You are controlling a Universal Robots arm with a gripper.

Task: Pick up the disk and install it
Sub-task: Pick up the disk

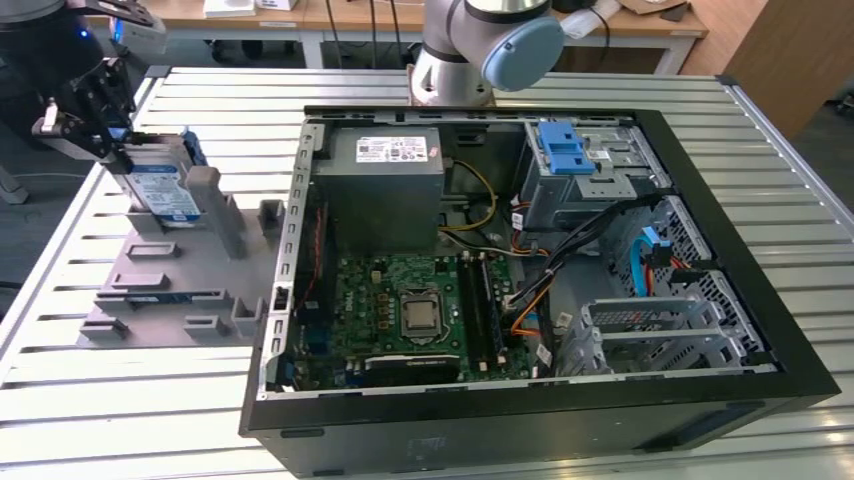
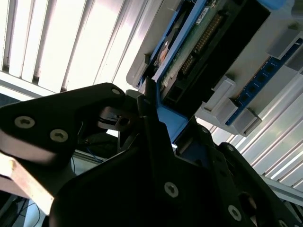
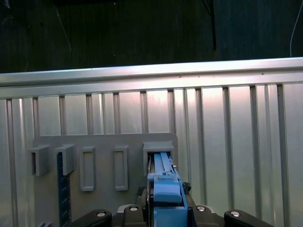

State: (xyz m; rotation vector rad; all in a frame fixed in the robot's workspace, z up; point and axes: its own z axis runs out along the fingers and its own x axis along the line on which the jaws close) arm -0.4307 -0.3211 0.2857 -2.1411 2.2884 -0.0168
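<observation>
gripper [image 1: 110, 140] up in the upper left of the exterior view, over the grey holder block [image 1: 187, 285] on the slatted table [image 1: 120, 400]. the disk [image 1: 163, 190] stands on edge right beneath it, label facing the exterior camera, top edge up in the fingers. in the first wrist view the blue bracket [image 3: 165, 194] sits pinched between the two black jaws, a narrow grip clamped on the drive's frame. in the second wrist view one fingertip [image 2: 149, 113] lies flat against that blue edge. the lower edge is at its slot in the holder; touching or just clear, can't tell. the blue-latched drive cage [image 1: 601, 170] sits well apart, upper right inside the case.
</observation>
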